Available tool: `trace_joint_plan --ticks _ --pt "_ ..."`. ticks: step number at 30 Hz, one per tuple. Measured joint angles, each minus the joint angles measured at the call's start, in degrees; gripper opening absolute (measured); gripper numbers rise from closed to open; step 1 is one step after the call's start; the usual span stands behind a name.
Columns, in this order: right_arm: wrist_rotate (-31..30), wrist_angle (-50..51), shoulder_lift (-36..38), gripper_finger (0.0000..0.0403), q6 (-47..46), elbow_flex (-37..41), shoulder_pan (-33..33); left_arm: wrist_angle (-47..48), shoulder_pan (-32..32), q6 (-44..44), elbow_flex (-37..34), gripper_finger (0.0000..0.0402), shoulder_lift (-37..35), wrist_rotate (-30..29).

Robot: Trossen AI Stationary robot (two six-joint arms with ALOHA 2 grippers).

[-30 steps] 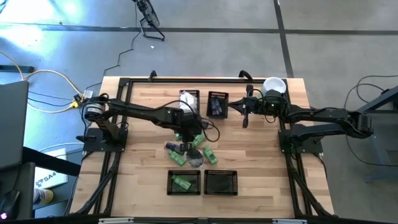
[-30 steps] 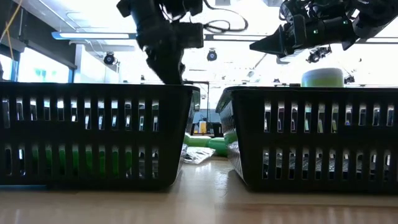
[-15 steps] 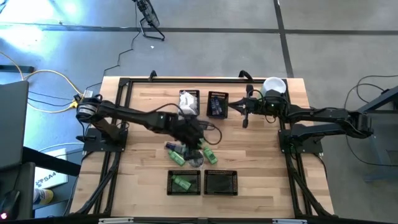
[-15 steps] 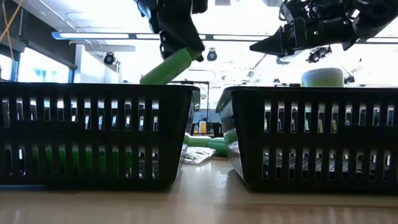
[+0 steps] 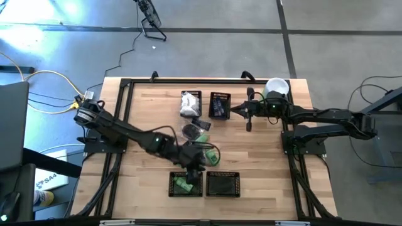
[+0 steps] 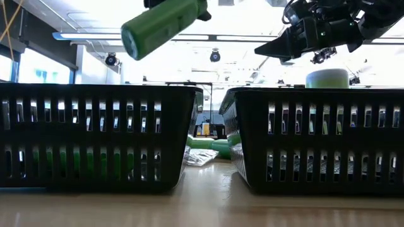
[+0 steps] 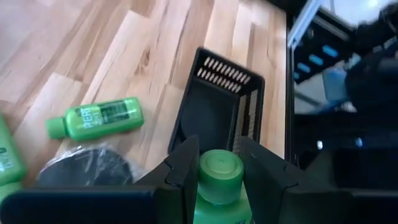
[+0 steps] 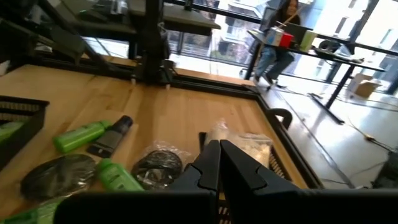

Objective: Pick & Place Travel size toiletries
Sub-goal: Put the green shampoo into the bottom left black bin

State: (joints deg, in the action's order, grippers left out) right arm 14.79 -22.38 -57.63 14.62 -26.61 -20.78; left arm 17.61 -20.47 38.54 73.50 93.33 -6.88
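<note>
Green bottle (image 7: 219, 180) sits clamped between the left gripper's (image 7: 217, 171) fingers, base outward, carried high above the near-left basket (image 5: 186, 184); the low view shows it tilted in the air over that basket's rim. Near-left basket already holds at least one green item (image 5: 183, 184). Near-right basket (image 5: 223, 184) looks empty. Far baskets: one holds white packets (image 5: 189, 102), the other dark pieces (image 5: 218, 107). Unsorted toiletries remain at table centre: a green bottle (image 7: 97, 118), a dark wrapped disc (image 7: 87, 168), more green tubes. Right gripper (image 5: 235, 110) waits fully closed and empty above the far-right area. Judged partway done; release over the basket comes next.
</note>
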Motion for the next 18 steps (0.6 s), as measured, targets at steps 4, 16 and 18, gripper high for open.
trace_joint_plan --ticks 4,16,18 --pt "2.1 0.6 0.0 0.0003 0.0 0.0 0.0 -0.5 -2.7 3.7 0.0 0.0096 1.4 -4.1" --pt "2.1 2.0 0.0 0.0003 0.1 0.0 0.0 -3.9 -3.9 8.8 -0.1 0.0097 8.4 -3.0" --pt "2.1 2.2 0.0 0.0003 0.1 0.0 0.0 -4.8 -3.9 10.3 0.1 0.0102 9.0 -2.7"
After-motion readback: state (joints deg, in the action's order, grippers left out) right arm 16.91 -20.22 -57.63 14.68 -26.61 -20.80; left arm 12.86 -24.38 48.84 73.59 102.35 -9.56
